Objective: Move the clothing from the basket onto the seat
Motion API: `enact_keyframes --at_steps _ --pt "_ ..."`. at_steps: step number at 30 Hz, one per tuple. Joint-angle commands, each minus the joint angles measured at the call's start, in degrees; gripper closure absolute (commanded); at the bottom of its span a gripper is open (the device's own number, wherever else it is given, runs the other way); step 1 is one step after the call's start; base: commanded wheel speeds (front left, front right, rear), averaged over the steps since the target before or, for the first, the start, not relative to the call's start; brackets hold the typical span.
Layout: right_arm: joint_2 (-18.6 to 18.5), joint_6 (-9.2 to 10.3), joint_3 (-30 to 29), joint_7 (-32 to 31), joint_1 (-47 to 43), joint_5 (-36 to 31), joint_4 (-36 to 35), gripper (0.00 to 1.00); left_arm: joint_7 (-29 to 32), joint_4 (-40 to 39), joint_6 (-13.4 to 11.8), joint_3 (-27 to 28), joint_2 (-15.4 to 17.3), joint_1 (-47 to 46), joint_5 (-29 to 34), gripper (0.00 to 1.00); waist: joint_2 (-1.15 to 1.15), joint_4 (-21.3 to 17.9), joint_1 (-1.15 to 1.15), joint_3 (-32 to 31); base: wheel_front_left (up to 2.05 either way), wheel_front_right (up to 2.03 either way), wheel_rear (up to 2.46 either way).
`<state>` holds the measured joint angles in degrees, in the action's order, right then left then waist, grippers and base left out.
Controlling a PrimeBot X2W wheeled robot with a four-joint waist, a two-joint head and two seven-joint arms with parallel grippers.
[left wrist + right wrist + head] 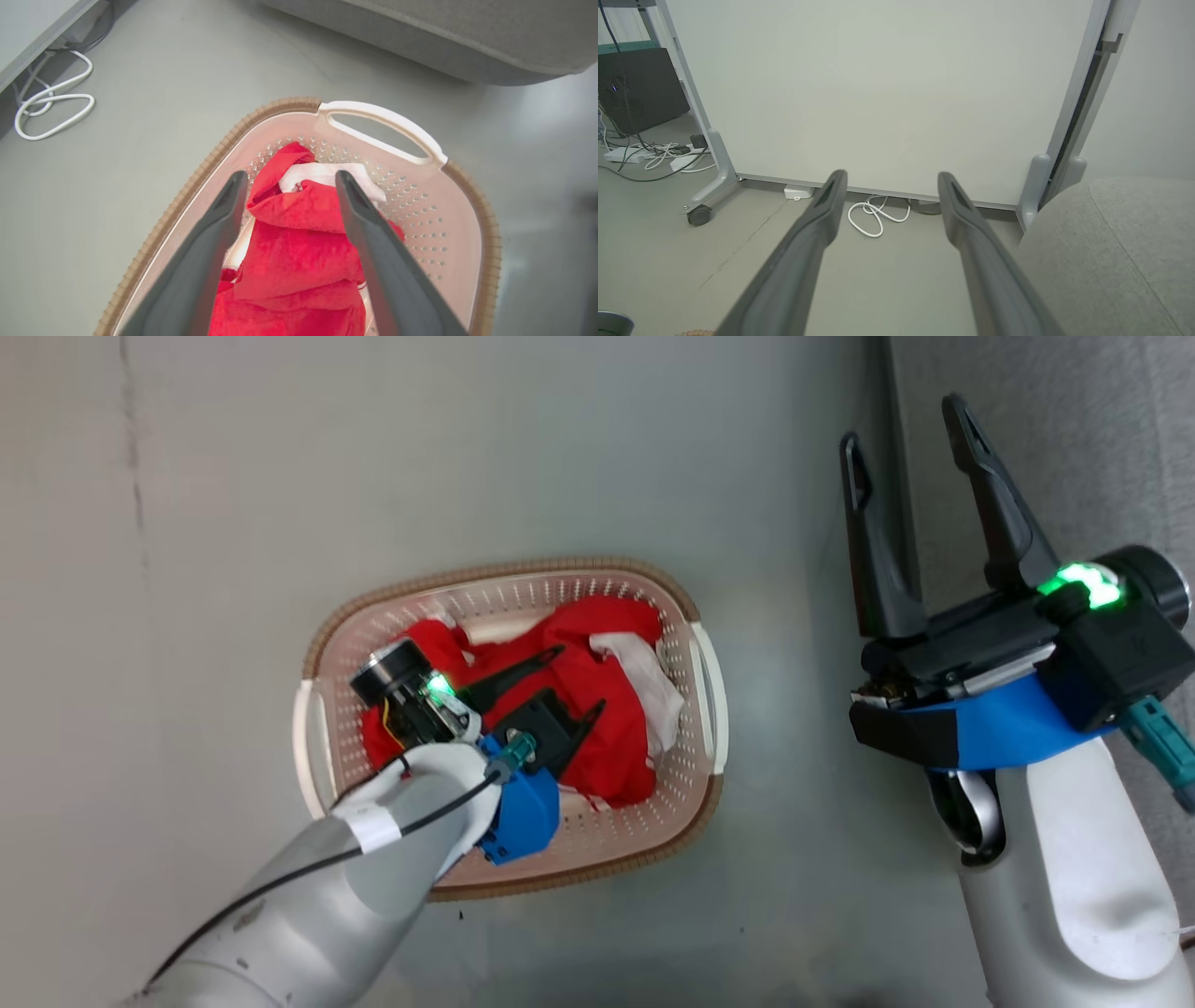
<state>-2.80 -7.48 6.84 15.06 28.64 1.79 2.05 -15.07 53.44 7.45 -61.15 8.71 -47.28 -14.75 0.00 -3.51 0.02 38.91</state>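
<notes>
Both end effectors were spread — the left end effector reached into the basket, its fingers straddling a fold of the heaped red clothing, while the right end effector hung empty by the seat. The basket sat on the floor, its long axis — handle to handle — pointing toward the seat.

No text, brand, number or sign can be read on anything here.
</notes>
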Motion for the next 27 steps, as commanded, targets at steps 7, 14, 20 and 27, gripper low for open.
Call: enact_keyframes --at_steps 7,14,20,27 --pt "-0.77 -0.03 0.08 0.18 3.04 -1.17 -2.79 0.00 0.84 12.02 0.00 -7.18 -1.31 -7.92 -2.97 0.00 0.00 -0.85 -0.02 9.83 0.00 0.00 0.00" --pt "-0.89 -0.03 -0.88 0.18 2.08 -1.52 -5.05 0.00 1.79 16.39 0.00 -10.74 -0.72 -12.89 -4.64 0.00 0.00 -1.30 -0.02 14.63 0.00 0.00 0.00" --pt "-1.00 -0.03 -1.47 0.18 0.89 -1.84 -7.06 0.00 3.45 18.42 0.00 -11.69 -0.97 -16.31 -3.41 0.00 0.00 -0.81 -0.02 17.81 0.00 0.00 0.00" --pt "-1.00 -0.03 -0.93 0.19 0.66 -2.28 -9.13 0.00 7.82 19.61 0.00 -12.09 -1.43 -17.70 -2.10 0.00 0.00 -0.67 -0.02 20.22 0.00 0.00 0.00"
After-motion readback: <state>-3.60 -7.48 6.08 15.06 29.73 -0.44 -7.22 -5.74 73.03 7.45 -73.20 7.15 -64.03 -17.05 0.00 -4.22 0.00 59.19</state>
